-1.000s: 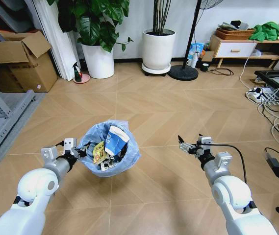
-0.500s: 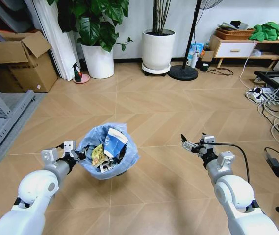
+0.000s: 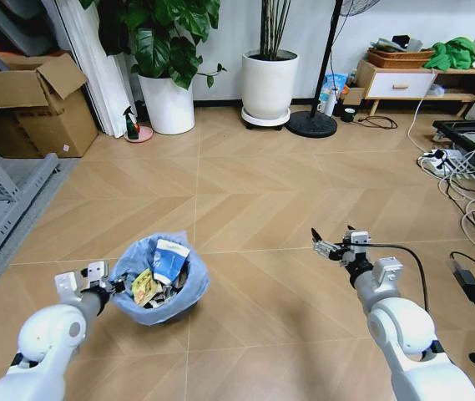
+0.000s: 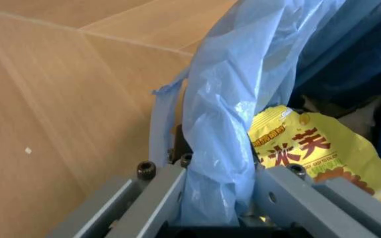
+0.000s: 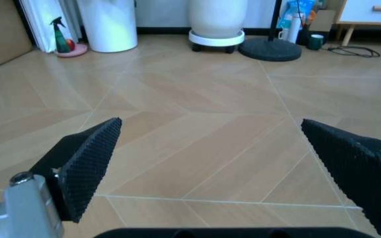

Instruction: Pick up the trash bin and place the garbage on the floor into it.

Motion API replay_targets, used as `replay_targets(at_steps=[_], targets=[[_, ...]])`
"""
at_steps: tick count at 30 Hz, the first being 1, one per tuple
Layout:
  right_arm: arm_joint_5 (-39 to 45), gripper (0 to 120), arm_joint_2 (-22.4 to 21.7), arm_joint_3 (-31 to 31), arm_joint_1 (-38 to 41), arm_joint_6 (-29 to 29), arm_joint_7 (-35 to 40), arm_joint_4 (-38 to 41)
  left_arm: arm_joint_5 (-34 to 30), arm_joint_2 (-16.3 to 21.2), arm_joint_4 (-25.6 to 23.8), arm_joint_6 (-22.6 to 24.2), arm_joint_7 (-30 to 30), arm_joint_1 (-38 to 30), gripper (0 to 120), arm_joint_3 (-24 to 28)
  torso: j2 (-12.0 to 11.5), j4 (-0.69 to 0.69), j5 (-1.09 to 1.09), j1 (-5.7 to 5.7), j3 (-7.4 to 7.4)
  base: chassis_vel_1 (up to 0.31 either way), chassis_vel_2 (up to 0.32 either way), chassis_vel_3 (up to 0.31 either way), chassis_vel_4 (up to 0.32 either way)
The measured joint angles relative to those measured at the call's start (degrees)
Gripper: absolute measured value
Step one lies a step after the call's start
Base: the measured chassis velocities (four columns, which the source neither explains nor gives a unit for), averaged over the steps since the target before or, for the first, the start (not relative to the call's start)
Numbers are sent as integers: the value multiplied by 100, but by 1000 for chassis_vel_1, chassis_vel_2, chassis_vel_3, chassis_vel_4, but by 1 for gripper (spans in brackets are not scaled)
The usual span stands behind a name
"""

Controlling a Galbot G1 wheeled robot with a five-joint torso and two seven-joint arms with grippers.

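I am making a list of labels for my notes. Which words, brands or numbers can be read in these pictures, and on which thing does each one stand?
Yellow wrapper in the trash bin: red Chinese characters; one reads "芙", the others are cut off or creased.
Small print under them: too blurred to read.
Blue-white packet in the bin: white marks, too small to read.
Cardboard box: a small label, unreadable.

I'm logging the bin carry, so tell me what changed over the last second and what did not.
The left gripper, shut on the rim of the trash bin, has carried the bin toward the robot and to its left through the air, lowering it. The garbage rode along inside the bin. The right gripper stayed open and hardly moved. Nothing was let go.
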Motion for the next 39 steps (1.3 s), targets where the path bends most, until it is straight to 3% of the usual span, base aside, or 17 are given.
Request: replay_targets(at_steps=[12, 39], targets=[[1, 100, 2, -12, -3, 17, -3, -18, 322, -45, 136, -113, 492, 637, 0, -400, 0, 1, 1, 0, 0, 0, 0, 0, 0], [-58, 100, 72, 64, -145, 74, -36, 43, 467, -141, 568, -226, 431, 245, 0, -17, 1, 1, 4, -1, -1, 0, 0, 0, 0]])
